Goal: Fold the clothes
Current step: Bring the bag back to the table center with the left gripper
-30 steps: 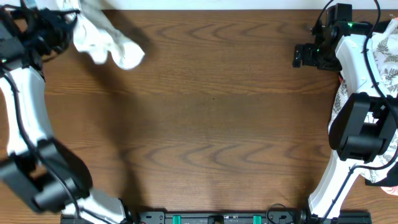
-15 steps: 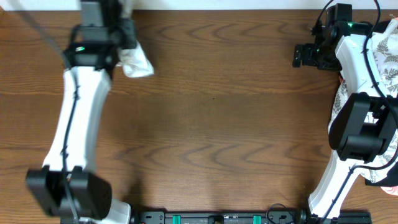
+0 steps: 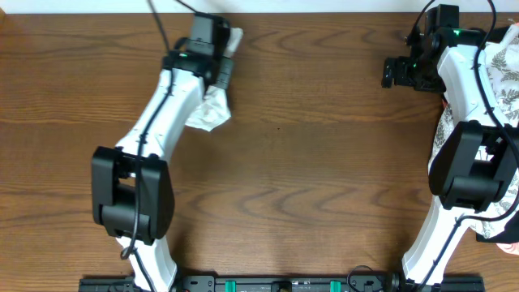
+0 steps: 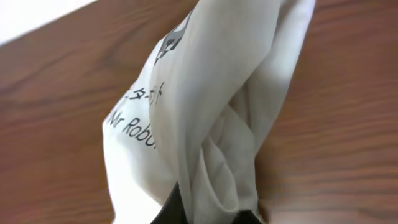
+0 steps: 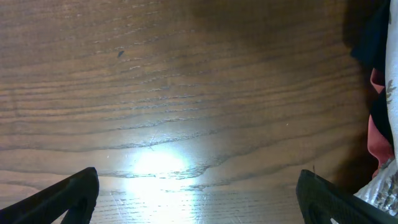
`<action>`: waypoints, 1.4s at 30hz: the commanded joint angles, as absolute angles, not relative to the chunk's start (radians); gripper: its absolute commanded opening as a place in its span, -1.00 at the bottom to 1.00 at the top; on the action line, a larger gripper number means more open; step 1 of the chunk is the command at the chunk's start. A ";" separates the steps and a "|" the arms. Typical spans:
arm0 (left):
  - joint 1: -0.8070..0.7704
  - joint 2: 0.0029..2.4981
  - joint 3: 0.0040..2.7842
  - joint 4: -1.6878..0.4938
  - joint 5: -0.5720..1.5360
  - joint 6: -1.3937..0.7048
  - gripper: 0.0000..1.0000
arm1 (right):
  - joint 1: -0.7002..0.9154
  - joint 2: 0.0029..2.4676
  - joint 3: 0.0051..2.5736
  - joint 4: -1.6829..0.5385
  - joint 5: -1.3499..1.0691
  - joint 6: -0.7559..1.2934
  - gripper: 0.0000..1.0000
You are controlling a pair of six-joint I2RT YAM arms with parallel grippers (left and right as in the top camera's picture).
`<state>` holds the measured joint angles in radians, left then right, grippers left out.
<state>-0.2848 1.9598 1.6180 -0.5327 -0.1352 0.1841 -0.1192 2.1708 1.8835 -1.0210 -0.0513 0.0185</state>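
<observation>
Over the far part of the table (image 3: 324, 178), in the overhead view, the left gripper (image 3: 217, 71) is mostly hidden under its own wrist housing, so its jaws cannot be made out from above. The T-shirt (image 3: 211, 115) shows as a crumpled white bunch just on the near side of that gripper. A second bit of white pokes out beyond it toward the table's far edge, and the arm covers how the two pieces join. Well apart from the shirt, the right gripper (image 3: 398, 73) holds nothing between its fingers. Behind that arm a leaf-print cloth (image 3: 507, 77) lies at the table's edge, cut off by the frame and partly covered by the arm.

At the left wrist, the shirt fills the middle of the frame, gathered into long folds running away from the gripper. The fingers (image 4: 166, 208) are only dark slivers at the bottom edge, pressed together on the bunched cloth. The black print reads "Mr Robo" before it wraps out of sight, and the characters above it are creased. Whether the shirt's far end touches the wood cannot be told.

At the right wrist, the fingers (image 5: 62, 199) sit in the bottom corners, spread wide over bare wood with a glare patch. Beside one finger, at the frame's edge, dark and pinkish fabric (image 5: 376, 56) and a sliver of leaf print are too cropped to identify.
</observation>
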 commanded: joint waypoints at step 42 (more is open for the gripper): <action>-0.536 1.977 1.621 -0.522 0.049 -0.068 0.55 | -0.117 2.164 1.881 -1.021 -0.045 0.029 0.98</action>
